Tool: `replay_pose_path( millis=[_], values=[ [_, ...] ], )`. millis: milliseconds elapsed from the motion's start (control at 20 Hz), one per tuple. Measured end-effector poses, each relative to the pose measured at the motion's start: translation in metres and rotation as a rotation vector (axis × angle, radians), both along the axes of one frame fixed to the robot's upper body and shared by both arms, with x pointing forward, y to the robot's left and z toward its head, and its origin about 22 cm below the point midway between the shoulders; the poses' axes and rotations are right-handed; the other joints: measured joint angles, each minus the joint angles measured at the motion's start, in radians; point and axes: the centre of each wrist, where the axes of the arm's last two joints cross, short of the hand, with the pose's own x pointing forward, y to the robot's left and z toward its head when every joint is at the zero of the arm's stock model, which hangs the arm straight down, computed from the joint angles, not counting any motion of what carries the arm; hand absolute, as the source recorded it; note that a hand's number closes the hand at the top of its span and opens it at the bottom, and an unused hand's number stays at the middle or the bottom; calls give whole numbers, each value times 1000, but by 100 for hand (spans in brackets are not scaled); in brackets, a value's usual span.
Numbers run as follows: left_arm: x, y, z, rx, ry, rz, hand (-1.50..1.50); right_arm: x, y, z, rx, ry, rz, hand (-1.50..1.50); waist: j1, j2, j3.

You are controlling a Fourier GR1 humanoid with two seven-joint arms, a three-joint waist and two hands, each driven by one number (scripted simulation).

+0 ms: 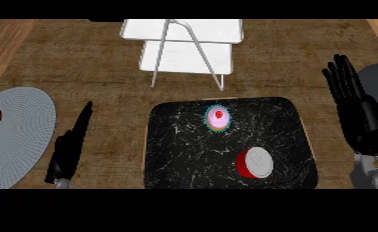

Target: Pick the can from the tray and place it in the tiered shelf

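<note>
I am seeing the can [255, 163] sitting untouched on the tray [177, 151], tiered shelf [184, 46] waiting, both hands, left [68, 148] and right [354, 106], hanging open, holding nothing.

Kitchen setting. Brown wood-grain counter [88, 61] carries a black marbled tray [177, 161] holding a pink-iced cupcake [218, 119] and a red can [254, 164]; a white tiered shelf [184, 46] and grey woven placemat [22, 131] stand nearby.

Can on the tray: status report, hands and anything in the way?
Left hand and right hand open, holding nothing. Can upright on tray, untouched. Cupcake sits between can and tiered shelf.
</note>
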Motion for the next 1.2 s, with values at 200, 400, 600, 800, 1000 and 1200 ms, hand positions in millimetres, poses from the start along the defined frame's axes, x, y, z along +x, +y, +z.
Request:
replay_pose_path(
  millis=[200,400,600,800,1000,1200],
  values=[
    [-50,48,23,58,108,137,0,11,-8,21,-39,-61,115,150,6,-31,37],
    [-35,41,32,-61,105,154,0,21,-31,51,-277,-58,178,150,-17,-16,10],
    [-14,32,38,-158,131,136,0,28,-52,38,-312,72,219,-150,-22,-10,5],
    [0,28,36,-208,157,119,0,35,-69,39,-320,85,346,-150,-23,-11,2],
    [9,29,37,-236,175,106,0,36,-77,52,-356,98,515,-150,-27,-14,-1],
    [11,26,32,-249,172,113,0,35,-76,86,-408,119,646,-150,-32,-18,-2]
  ],
)
